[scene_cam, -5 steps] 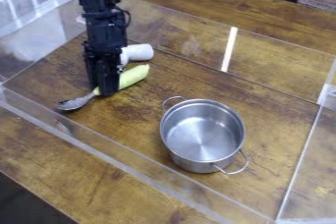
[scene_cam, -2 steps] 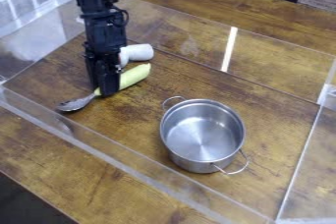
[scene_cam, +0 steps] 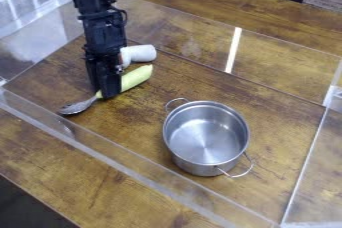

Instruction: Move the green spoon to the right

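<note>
Camera: green spoon (scene_cam: 131, 80) under hand (scene_cam: 103, 89), bowl end projecting.

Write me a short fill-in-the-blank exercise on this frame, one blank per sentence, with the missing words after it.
The spoon's thick handle is coloured ____.
The spoon's bowl is made of shiny ____.
The steel pot has two ____, one on either side.
The robot's gripper is down at the ____, not at the pot.

Missing words: green; metal; handles; spoon
</note>
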### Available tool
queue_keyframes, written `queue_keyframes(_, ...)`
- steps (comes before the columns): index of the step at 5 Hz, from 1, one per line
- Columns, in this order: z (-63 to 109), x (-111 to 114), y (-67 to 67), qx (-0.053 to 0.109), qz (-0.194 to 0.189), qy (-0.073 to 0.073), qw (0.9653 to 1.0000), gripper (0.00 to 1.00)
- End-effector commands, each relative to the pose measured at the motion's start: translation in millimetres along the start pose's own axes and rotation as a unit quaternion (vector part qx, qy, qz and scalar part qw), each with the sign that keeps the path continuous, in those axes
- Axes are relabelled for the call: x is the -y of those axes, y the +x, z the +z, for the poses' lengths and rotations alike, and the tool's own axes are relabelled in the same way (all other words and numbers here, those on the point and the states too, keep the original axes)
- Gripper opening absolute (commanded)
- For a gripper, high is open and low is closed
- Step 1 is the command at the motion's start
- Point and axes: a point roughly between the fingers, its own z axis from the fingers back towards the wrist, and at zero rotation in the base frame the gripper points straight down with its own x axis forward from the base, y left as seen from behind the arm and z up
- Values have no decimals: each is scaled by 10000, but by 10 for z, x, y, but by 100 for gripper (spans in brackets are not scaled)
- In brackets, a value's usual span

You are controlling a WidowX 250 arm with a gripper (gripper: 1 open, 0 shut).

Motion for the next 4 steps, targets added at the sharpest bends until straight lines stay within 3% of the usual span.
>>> queue_keyframes(1, 147, 8, 1, 279, 402, 55, 9988, 0)
queue_keyframes(2, 150, 46, 44, 367, 728, -23, 9967, 0)
queue_keyframes(4, 167, 6, 141, 233, 481, -85, 9985, 0)
